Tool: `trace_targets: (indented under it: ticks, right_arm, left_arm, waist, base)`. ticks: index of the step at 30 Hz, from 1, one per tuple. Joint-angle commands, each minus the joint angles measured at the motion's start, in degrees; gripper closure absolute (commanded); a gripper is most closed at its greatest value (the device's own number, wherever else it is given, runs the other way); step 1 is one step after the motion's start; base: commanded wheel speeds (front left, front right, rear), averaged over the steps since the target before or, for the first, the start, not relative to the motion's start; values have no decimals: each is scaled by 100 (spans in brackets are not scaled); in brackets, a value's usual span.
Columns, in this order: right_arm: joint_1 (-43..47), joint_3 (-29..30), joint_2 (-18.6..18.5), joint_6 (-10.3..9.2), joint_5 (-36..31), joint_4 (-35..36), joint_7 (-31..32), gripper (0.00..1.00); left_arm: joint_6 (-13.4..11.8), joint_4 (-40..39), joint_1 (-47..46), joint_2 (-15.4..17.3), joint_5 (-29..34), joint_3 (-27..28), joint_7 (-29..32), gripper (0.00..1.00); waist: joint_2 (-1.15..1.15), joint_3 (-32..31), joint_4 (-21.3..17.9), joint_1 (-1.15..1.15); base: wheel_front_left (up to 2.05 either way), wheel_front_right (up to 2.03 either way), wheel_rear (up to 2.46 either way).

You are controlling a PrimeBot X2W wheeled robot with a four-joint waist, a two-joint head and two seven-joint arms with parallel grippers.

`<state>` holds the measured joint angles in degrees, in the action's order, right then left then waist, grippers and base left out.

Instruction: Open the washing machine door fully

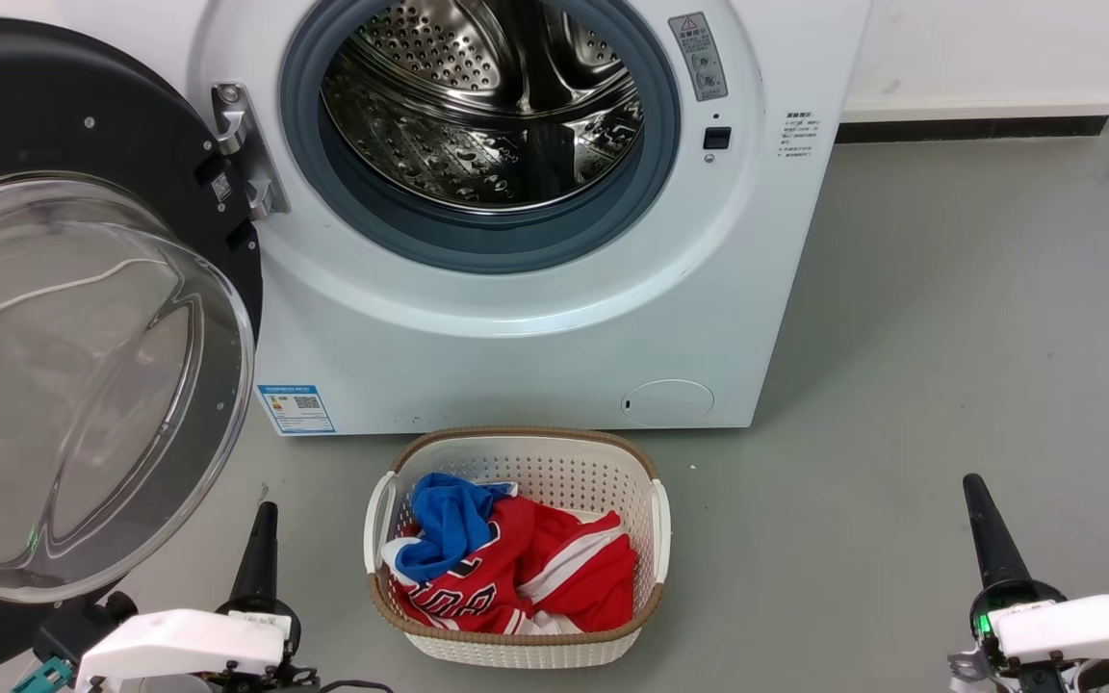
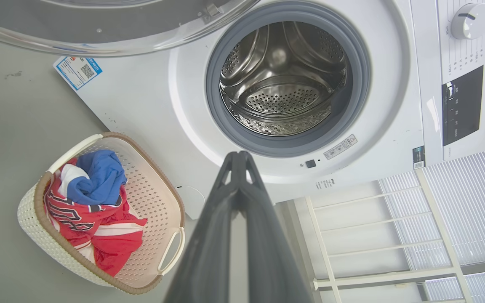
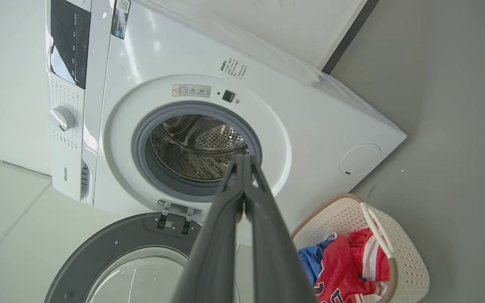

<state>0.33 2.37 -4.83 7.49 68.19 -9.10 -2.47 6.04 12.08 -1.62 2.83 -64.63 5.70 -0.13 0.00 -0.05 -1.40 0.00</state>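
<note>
Grey floor (image 1: 949,337) right across here, smooth and matt, evenly lit, with a soft shadow hugging the foot of the white washing machine (image 1: 516,366) and a pale laundry basket (image 1: 526,650) parked just in front of it. Behind, a plain white wall (image 1: 988,38) steps out into a white ledge (image 1: 978,104) above a dark skirting strip (image 1: 968,128) at floor level. Over in the left wrist view, beside the machine, a white barred frame (image 2: 385,277) stands against a ribbed pale panel (image 2: 478,198), possibly a blind over a window, hard to tell.
</note>
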Motion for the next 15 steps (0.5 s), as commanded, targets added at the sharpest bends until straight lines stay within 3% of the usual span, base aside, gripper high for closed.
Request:
trace_targets:
  ticks: [1,15]
  right_arm:
    - [-123,15,-32,1,123,18,27,100]
    - [-303,56,-24,1,890,-135,232,100]
  left_arm:
    - [20,-30,-149,6,-124,9,32,100]
    - [64,42,-259,7,-932,37,233,100]
  waist:
    - [0,0,2,0]
    - [0,6,38,0]
  base:
    - [0,0,0]
    - [0,0,0]
